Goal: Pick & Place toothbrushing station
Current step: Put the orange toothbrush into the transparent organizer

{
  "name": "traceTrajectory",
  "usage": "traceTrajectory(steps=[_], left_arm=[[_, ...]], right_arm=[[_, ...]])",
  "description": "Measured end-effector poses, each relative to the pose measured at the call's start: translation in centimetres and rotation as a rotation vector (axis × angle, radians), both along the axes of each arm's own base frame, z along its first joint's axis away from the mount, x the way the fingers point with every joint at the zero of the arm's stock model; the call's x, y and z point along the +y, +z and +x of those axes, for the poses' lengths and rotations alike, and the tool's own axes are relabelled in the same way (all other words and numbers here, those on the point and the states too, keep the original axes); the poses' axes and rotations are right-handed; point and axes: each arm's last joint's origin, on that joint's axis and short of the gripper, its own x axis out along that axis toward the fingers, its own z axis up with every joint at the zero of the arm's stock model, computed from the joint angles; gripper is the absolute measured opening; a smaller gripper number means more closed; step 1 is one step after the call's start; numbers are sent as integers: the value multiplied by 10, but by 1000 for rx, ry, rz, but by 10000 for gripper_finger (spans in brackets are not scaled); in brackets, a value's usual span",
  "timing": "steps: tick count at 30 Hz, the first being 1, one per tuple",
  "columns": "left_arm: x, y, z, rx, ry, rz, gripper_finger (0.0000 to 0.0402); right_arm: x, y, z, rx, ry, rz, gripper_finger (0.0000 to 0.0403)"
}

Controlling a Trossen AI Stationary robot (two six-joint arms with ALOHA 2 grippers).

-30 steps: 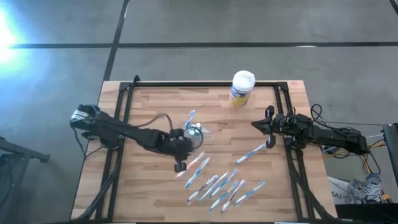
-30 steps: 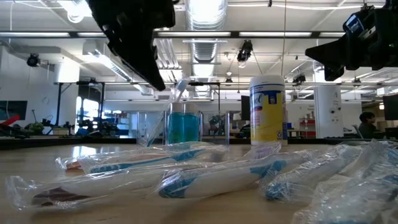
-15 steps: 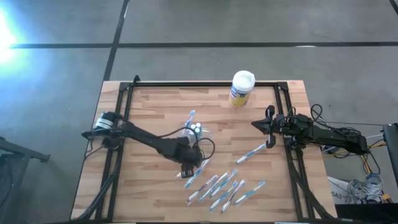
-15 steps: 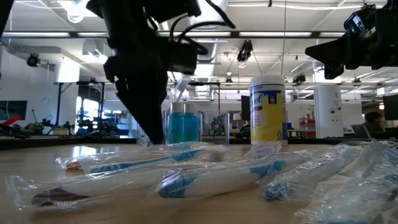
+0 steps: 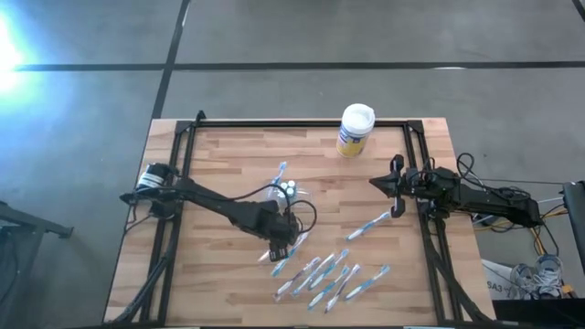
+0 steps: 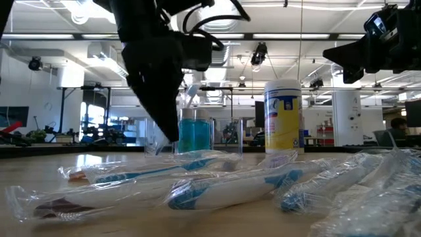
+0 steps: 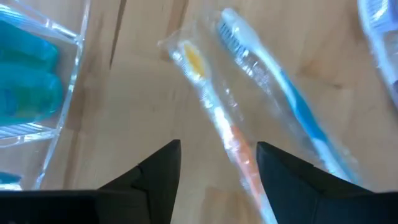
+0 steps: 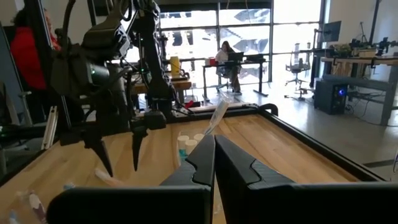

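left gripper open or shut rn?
Open. The left gripper has its two dark fingers spread apart over a wrapped toothbrush on the table, nothing held between them.

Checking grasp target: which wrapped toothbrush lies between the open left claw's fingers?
The orange-handled, plastic-wrapped toothbrush, lying on the wood beside the blue-handled one.

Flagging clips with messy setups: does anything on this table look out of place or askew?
Yes. Wrapped toothbrushes lie scattered at odd angles near the table's front, one apart from the rest, and only one toothbrush leans in the clear holder. Nothing looks spilled or broken.
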Motion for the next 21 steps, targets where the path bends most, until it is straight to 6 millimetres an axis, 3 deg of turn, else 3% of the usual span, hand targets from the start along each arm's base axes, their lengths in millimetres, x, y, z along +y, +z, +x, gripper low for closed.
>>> traceTrajectory(steps=[21], left_arm=[[-4, -26, 0, 33, -8, -61, 208]], right_arm=[[0, 0, 0, -1, 1, 14, 8]])
